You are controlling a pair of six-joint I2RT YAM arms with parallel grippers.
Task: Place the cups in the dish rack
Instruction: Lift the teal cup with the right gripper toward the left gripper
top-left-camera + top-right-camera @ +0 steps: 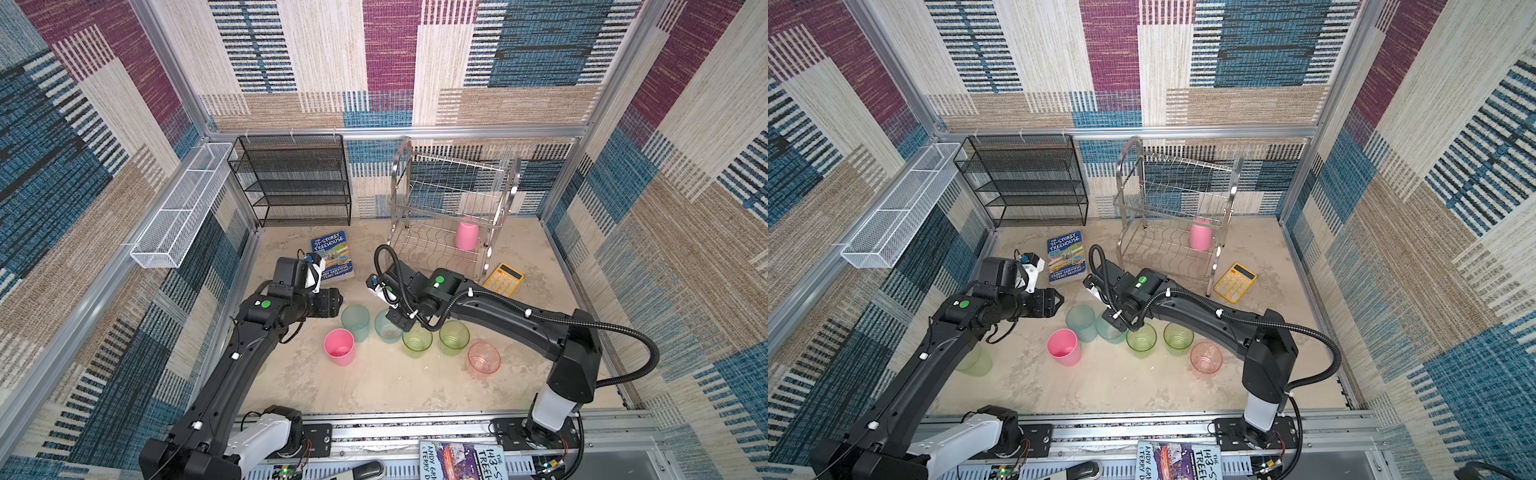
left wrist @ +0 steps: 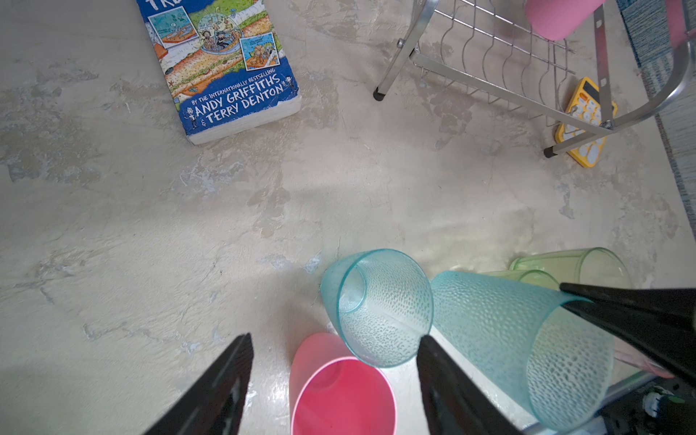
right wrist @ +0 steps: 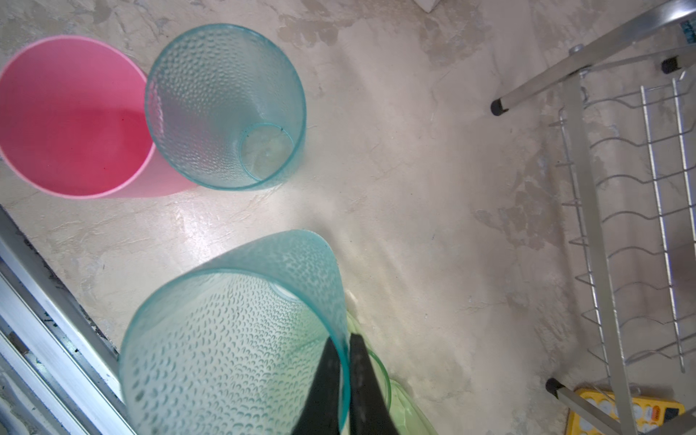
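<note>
Teal see-through cup, mouth up, has its rim pinched in the closed right claw. The dish rack lies just past it, farther back, nearer this arm. The left claw is open by the other teal cup.

The blue book is showing "THE 91-STOREY TREEHOUSE" and "ANDY GRIFFITHS & TERRY DENTON"; the front-edge book is showing "143-S… TREEH…".

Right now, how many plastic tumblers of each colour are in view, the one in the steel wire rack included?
Opaque pink plastic tumblers: 2
See-through teal tumblers: 2
See-through yellow-green tumblers: 3
See-through salmon-pink tumbler: 1
Total: 8
</note>
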